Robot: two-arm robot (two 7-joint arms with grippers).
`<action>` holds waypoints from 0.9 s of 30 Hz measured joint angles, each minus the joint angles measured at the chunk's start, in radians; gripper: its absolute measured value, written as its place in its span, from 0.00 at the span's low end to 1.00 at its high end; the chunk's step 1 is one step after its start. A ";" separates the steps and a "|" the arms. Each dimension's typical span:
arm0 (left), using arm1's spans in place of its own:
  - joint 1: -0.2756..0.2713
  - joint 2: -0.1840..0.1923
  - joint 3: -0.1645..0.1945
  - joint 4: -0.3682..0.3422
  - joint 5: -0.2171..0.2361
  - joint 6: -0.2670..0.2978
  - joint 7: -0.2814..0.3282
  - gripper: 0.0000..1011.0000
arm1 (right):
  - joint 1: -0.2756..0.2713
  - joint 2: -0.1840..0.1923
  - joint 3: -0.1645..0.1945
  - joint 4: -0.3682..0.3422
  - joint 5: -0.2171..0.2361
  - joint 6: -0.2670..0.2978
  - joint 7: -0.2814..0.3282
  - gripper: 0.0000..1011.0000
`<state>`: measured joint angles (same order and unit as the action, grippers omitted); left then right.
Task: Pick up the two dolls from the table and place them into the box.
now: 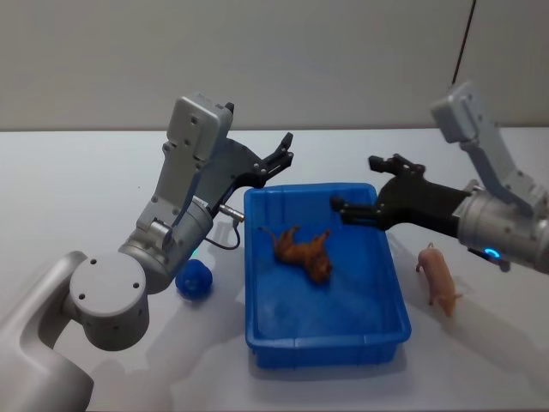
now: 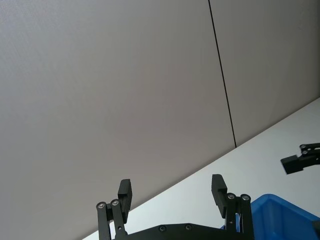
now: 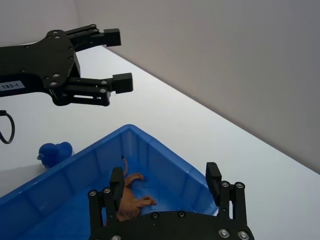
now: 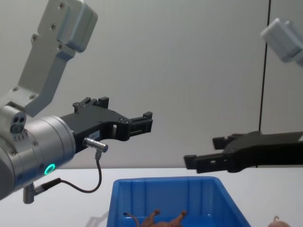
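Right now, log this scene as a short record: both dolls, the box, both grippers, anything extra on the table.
orange-brown doll: lying inside the box, on its floor
pink doll: on the table, right of the box, outside it
box: blue, open-topped, on the table
left gripper: open, empty, raised near the box's far left corner
right gripper: open, empty, raised over the box's far right part
extra: small blue toy on the table, left of the box
task state: one doll in, one still out
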<state>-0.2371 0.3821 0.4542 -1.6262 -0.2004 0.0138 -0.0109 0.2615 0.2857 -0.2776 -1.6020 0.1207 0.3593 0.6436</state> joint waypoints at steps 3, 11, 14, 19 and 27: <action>0.000 0.000 0.000 0.000 0.000 0.000 0.000 0.99 | -0.028 0.019 0.009 -0.032 0.020 -0.007 -0.037 0.99; 0.000 0.000 0.000 0.000 0.000 0.000 0.000 0.99 | -0.115 0.074 0.035 -0.111 0.072 -0.016 -0.127 0.99; 0.000 0.000 0.000 0.000 0.000 0.000 0.000 0.99 | -0.149 0.096 0.045 -0.137 0.091 -0.017 -0.158 0.99; 0.000 0.000 0.000 0.000 0.000 0.000 0.000 0.99 | -0.214 0.136 0.063 -0.182 0.127 -0.017 -0.210 0.99; 0.000 0.000 0.000 0.000 0.000 0.000 0.000 0.99 | -0.290 0.182 0.083 -0.228 0.168 -0.017 -0.263 0.99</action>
<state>-0.2372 0.3821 0.4542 -1.6262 -0.2004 0.0139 -0.0109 -0.0288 0.4675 -0.1944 -1.8300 0.2883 0.3421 0.3806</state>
